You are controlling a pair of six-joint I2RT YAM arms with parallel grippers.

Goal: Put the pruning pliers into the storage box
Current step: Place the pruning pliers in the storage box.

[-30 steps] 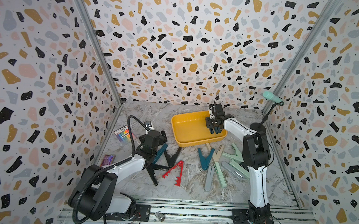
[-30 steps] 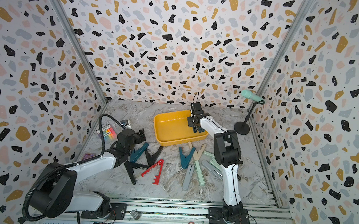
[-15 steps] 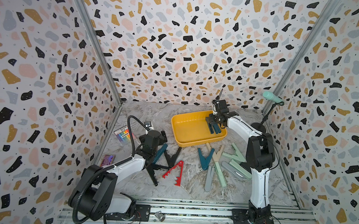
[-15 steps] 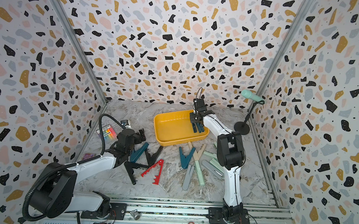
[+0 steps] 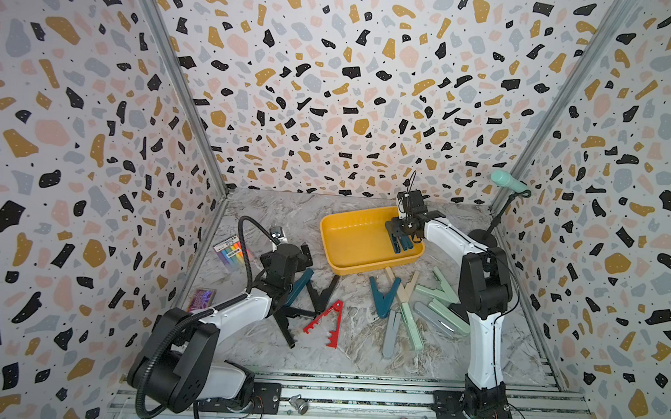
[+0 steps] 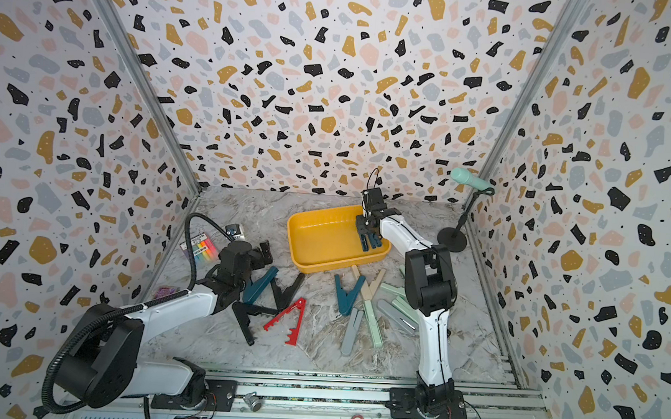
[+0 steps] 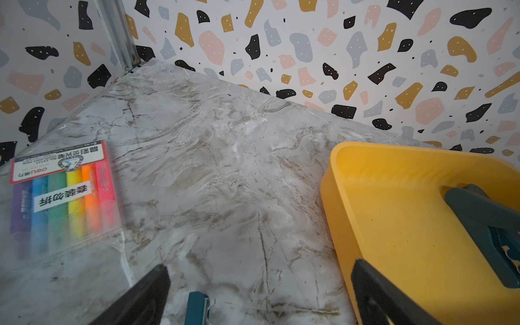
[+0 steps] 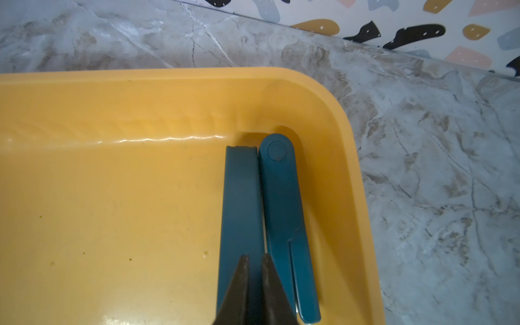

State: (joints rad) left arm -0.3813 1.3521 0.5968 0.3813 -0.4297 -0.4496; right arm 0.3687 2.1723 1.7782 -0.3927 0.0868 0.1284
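On the marble tabletop [image 5: 270, 210], the storage box [image 5: 348, 239] holds two dark teal pruning pliers [image 8: 278, 197] in a corner; other pliers [image 5: 380, 301] lie outside beside it. Right gripper [image 8: 255, 257] pressed together over those tools; left gripper [image 7: 260, 267] spread wide.

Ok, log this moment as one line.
right end effector: shut, over dark teal pruning pliers in mustard-yellow plastic tray | left end effector: open

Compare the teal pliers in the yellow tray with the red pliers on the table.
The dark teal pliers lie folded, arms together, in the mustard-yellow plastic tray; the red notched pliers lie spread in a V on the marble table. Teal arms are notched, red toothed. Both are two-armed.
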